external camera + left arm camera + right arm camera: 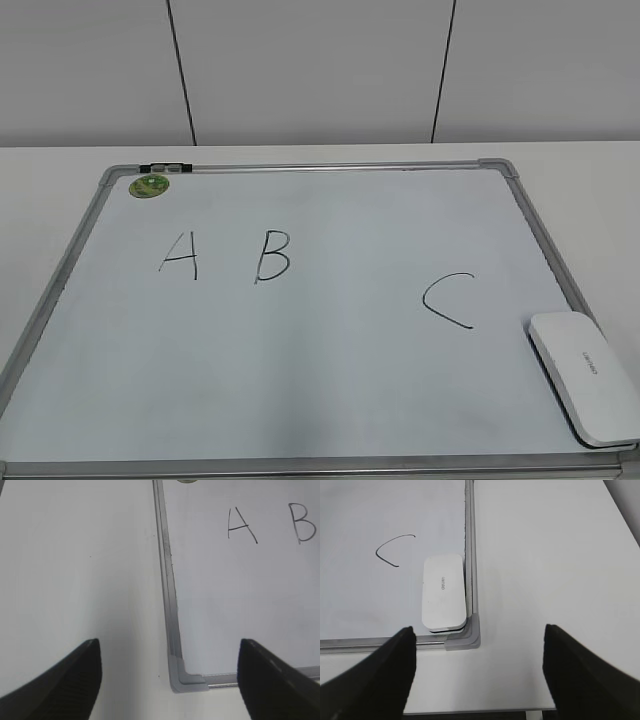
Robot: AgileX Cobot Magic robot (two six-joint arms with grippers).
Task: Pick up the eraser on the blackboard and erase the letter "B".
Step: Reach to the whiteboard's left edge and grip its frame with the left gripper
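Observation:
The blackboard (pixel 300 400) is a large white board with a silver frame, lying flat on the table. The letter "B" (pixel 272 256) is drawn between an "A" (pixel 180 256) and a "C" (pixel 447 300). The eraser (pixel 585 375) is a flat white block in the board's near right corner; it also shows in the right wrist view (pixel 443 592). My right gripper (pixel 478 667) is open and empty, above the table just off that corner. My left gripper (pixel 170 672) is open and empty over the board's near left corner; "B" (pixel 303 522) shows at its upper right. Neither gripper shows in the exterior view.
A small round green magnet (pixel 150 185) sits at the board's far left corner, with a dark clip (pixel 165 167) on the frame beside it. White table (pixel 555 570) surrounds the board; its front edge (pixel 485 711) shows in the right wrist view. A grey wall stands behind.

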